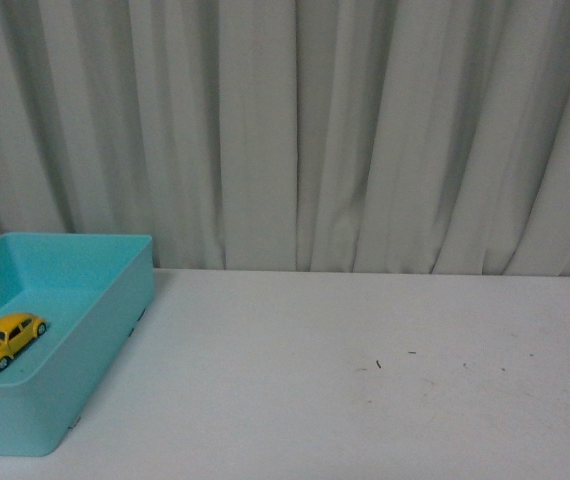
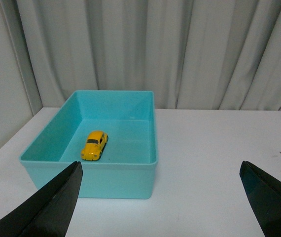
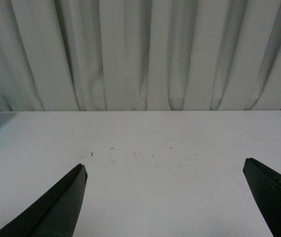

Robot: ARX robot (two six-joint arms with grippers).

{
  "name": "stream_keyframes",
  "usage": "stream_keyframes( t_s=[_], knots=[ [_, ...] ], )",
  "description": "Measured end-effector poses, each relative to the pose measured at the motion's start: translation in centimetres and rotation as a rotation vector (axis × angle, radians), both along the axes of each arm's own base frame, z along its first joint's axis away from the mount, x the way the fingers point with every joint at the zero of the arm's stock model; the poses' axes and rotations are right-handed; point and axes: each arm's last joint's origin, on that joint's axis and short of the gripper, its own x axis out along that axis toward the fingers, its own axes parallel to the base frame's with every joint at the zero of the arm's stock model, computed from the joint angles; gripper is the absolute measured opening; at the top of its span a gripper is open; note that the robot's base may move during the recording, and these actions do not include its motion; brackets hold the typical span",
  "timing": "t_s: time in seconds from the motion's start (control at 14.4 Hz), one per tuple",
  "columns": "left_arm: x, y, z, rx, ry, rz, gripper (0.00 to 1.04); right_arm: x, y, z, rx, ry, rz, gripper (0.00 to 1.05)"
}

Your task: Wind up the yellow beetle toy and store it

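The yellow beetle toy (image 1: 5, 341) sits on its wheels on the floor of the turquoise bin (image 1: 115, 330), toward the bin's near left part, clear of the walls. The bin stands at the far left of the white table (image 1: 365, 370), before a pale curtain (image 1: 365, 130). The left gripper (image 2: 160, 197) hangs back from the bin, jaws spread wide and empty. The right gripper (image 3: 165, 197) hovers over bare tabletop, likewise wide apart.

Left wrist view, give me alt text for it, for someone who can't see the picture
A yellow beetle toy sits on the floor of an open turquoise bin on a white table, with pale pleated curtains behind. The left gripper frames the bottom of the picture, its two dark fingertips spread wide and holding nothing.
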Motion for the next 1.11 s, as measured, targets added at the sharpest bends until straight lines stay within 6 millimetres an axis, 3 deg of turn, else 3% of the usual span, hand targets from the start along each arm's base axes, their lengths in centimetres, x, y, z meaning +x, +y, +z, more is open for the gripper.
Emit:
stream_keyframes(
  t_s=[1.11],
  knots=[
    [0.00, 0.00, 0.00, 0.000, 0.000, 0.000, 0.98, 0.00, 0.00, 0.01, 0.000, -0.002, 0.000, 0.98]
  ],
)
